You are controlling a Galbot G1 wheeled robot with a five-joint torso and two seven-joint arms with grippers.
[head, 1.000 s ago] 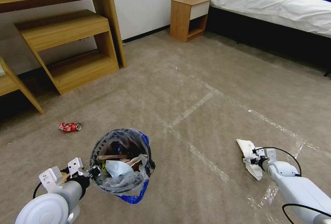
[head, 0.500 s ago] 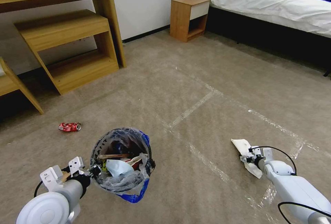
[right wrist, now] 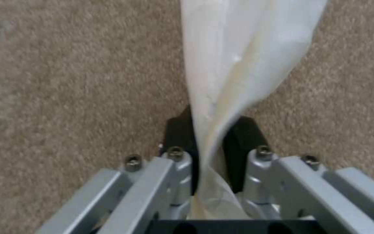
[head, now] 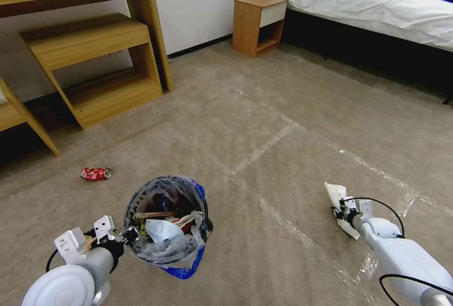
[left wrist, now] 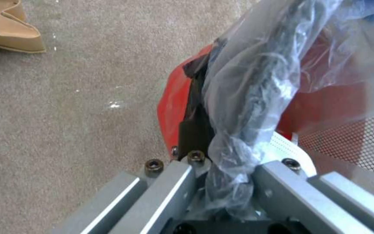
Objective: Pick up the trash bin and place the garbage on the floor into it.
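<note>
With the left end effector [head: 126, 236] gripping the part-filled trash bin [head: 165, 221], the right end effector [head: 340, 212] pinches a white piece of paper [head: 336, 194], and a crushed can [head: 95, 173] waits on the floor [head: 283, 108].

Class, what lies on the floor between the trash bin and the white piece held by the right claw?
Head view: bare carpet crossed by shiny tape lines.

Left arm: reaches forward low at the left.
Left gripper [head: 126, 236]: fingers clamped on the rim of the trash bin [head: 141, 193].
Right arm: stretched forward low at the right.
Right gripper [head: 340, 212]: black pads [right wrist: 243, 136] pinched on a white piece of paper [head: 336, 194].
</note>
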